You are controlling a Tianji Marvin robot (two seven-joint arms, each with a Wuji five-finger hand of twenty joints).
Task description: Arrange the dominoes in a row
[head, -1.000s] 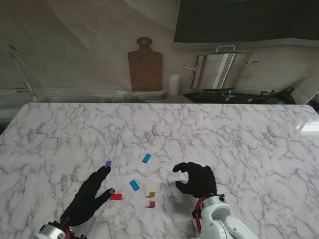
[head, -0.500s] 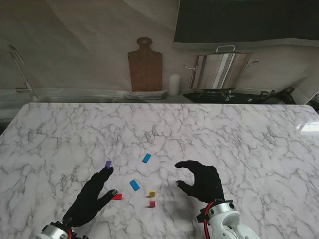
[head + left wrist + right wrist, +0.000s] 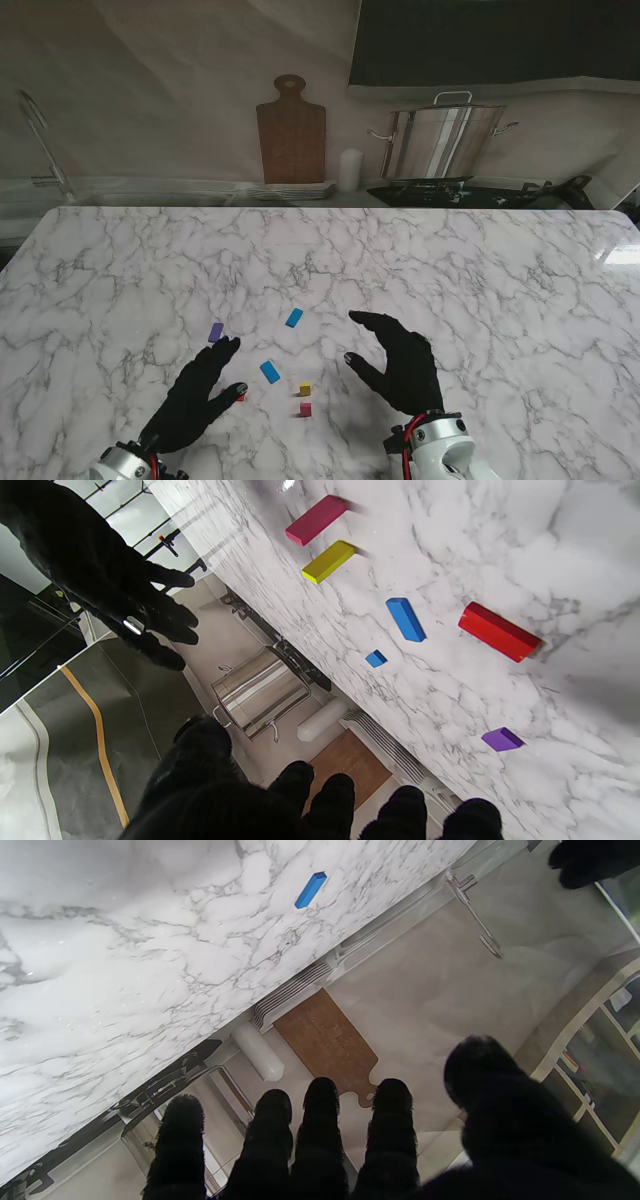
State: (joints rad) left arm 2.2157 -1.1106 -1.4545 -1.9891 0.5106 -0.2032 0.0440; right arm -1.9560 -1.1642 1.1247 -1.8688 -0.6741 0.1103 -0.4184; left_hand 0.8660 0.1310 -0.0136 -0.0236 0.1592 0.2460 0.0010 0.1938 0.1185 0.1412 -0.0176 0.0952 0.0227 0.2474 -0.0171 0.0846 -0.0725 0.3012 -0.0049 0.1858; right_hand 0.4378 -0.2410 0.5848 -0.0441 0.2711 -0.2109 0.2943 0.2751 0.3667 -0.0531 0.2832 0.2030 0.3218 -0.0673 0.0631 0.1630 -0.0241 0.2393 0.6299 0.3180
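Several small dominoes lie scattered on the marble table (image 3: pixel 480 290) between my hands. A purple domino (image 3: pixel 215 332) (image 3: pixel 502 739) lies just beyond my left fingertips. A blue domino (image 3: pixel 294 318) (image 3: pixel 375 658) (image 3: pixel 310 890) is farthest from me, and a second blue domino (image 3: pixel 270 372) (image 3: pixel 405 619) lies nearer. A yellow domino (image 3: pixel 305 389) (image 3: pixel 328 561) and a magenta domino (image 3: pixel 305 409) (image 3: pixel 316 520) sit close together. My left thumb mostly hides the red domino (image 3: pixel 241 397) (image 3: pixel 499 631) in the stand view. My left hand (image 3: pixel 200 392) is open and holds nothing. To their right my right hand (image 3: pixel 400 362) (image 3: pixel 100 565) is also open.
Behind the far table edge stand a wooden cutting board (image 3: pixel 291 130), a white candle (image 3: pixel 348 170) and a steel pot (image 3: pixel 445 140). A stack of plates (image 3: pixel 290 190) lies under the board.
My left hand has slid right and back toward me, off the purple domino, and its thumb now covers the red one. My right hand's curled fingers have stretched out.
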